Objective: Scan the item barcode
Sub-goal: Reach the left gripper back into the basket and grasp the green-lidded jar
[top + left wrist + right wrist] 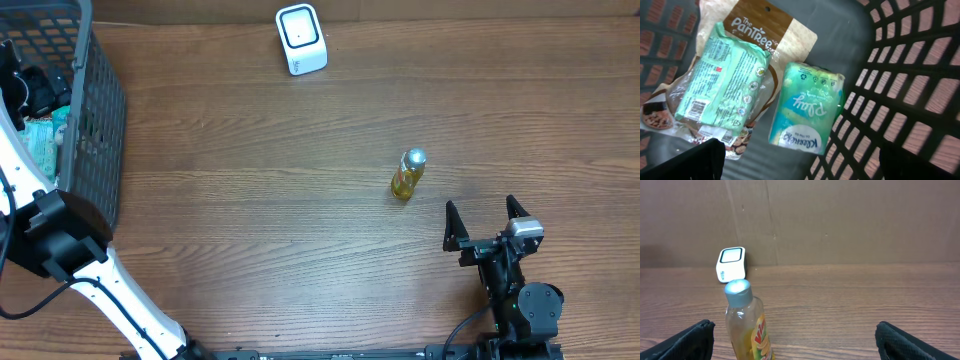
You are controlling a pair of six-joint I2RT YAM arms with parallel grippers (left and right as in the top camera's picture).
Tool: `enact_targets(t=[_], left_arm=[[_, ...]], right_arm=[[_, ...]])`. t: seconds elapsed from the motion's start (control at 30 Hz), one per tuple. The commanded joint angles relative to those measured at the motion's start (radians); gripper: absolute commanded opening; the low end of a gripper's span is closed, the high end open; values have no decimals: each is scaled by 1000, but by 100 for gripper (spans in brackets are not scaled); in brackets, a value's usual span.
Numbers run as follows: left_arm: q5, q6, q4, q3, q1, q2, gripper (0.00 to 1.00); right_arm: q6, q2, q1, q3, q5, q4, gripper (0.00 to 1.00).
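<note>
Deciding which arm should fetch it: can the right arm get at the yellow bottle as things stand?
Probably yes. The right gripper is open, and the bottle stands upright on the table just ahead, a little to its left, with nothing between them.

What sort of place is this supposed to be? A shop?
Likely a mock shop checkout, set up on a wooden table: a small white barcode scanner, a dark mesh basket holding packaged goods, and a yellow bottle standing alone.
</note>
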Motion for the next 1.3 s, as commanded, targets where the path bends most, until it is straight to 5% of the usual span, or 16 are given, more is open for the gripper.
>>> enact_targets(t=[0.0,1.27], left_arm=[[1,39,20,-47,6,5,99],[106,105,308,-369,3,6,100]], right_arm=[[2,-7,-5,-10,4,3,100],[2,-7,-5,-10,4,3,100]])
